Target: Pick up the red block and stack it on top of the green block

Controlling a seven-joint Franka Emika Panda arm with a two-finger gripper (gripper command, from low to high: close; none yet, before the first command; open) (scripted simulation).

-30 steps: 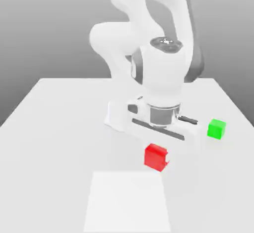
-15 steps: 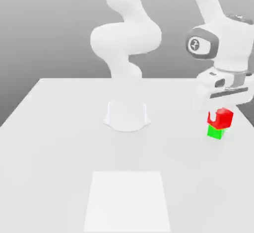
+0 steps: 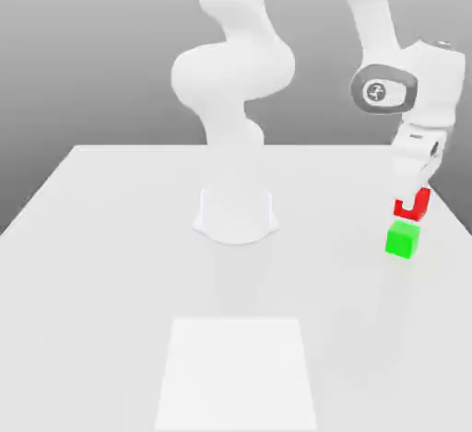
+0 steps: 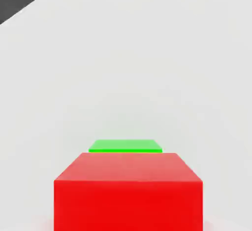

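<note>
One gripper [image 3: 412, 195] | clamps red block [image 3: 413, 206] | above green block [image 3: 402, 239]

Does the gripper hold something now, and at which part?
Yes: the gripper holds the small glossy red cube by its opposite side faces, above the small green cube.

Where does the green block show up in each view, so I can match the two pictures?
Exterior view: the green block sits on the table near the exterior view's right edge, just below the red block held in the tool.
Hand view: the green block appears as a thin strip just beyond the red block.
Shared landmark: the red block.
</note>
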